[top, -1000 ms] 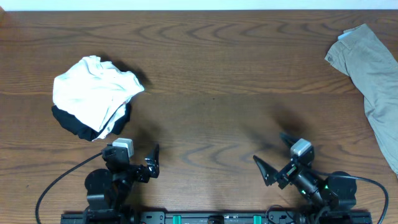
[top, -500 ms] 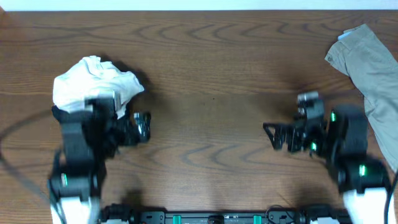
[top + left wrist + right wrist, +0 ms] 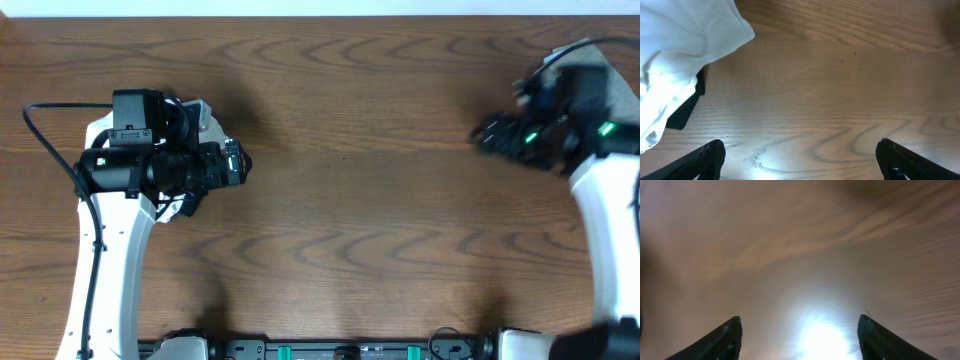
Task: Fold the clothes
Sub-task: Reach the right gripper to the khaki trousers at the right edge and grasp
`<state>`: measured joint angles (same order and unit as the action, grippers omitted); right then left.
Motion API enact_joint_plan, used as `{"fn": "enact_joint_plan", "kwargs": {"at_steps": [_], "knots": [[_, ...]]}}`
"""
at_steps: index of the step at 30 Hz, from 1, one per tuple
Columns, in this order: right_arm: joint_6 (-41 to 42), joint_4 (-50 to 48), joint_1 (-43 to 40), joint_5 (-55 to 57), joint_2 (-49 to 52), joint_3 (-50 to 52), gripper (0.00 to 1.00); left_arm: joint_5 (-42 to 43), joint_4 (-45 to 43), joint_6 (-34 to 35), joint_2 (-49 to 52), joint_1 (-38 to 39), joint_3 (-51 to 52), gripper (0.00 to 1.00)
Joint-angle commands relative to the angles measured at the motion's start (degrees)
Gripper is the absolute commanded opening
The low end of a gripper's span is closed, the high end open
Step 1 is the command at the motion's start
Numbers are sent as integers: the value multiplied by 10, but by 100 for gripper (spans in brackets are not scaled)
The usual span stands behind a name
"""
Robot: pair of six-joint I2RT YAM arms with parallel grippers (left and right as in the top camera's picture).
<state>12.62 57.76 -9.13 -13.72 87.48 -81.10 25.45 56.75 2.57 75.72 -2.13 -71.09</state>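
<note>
Both arms have swung out from the near edge of the table (image 3: 350, 210) within the last second, each to its own end. Your left gripper (image 3: 799, 146) now hangs over the table's left end with its jaws spread wide and nothing between them; its camera shows the white garment (image 3: 680, 50) with the black garment (image 3: 686, 107) peeking from under it, neither of which is your job. Your right gripper (image 3: 799, 321) has travelled to the table's far right corner, jaws also wide and empty, looking down on bare, glare-washed wood. That move puts the right arm over the trousers (image 3: 630, 100), so folding has not begun, though a first grasp looks close. The trousers lie at the table's right edge, now almost wholly hidden by that arm; only a pale strip shows. A second ago their long axis ran down that edge from far to near, the far end angled in toward the table's middle. You cannot confirm this now.
</note>
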Motion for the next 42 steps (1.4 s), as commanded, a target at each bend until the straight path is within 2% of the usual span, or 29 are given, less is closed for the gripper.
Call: {"fn": "enact_joint_plan", "kwargs": {"at_steps": [1,3,7,11,15,20,21,24,29,37,42], "knots": [[26,3,-48,83,59,-72,70,18,2,-10,-4,2,-12,98],[26,3,-71,110,97,-106,70,32,3,-10,-7,2,-12,98],[32,-7,-119,139,159,-142,68,42,11,-10,-17,2,-12,91],[33,-34,-169,130,211,-147,47,42,12,-10,-39,2,-12,80],[32,-66,-198,126,270,-147,36,42,3,-10,-72,2,-12,77],[33,-125,-213,125,320,-147,40,42,-14,-14,-118,2,-12,77],[34,-139,-215,118,328,-147,37,41,-16,-15,-128,2,-12,77],[62,-165,-218,114,346,-147,17,41,-22,-15,-153,2,-12,77],[126,-198,-224,117,388,-147,2,41,-37,-15,-182,2,-12,77],[136,-271,-234,70,416,-147,1,41,-42,-14,-191,2,-12,76],[137,-264,-231,70,445,-147,1,41,-50,-14,-189,2,-12,76]]}}
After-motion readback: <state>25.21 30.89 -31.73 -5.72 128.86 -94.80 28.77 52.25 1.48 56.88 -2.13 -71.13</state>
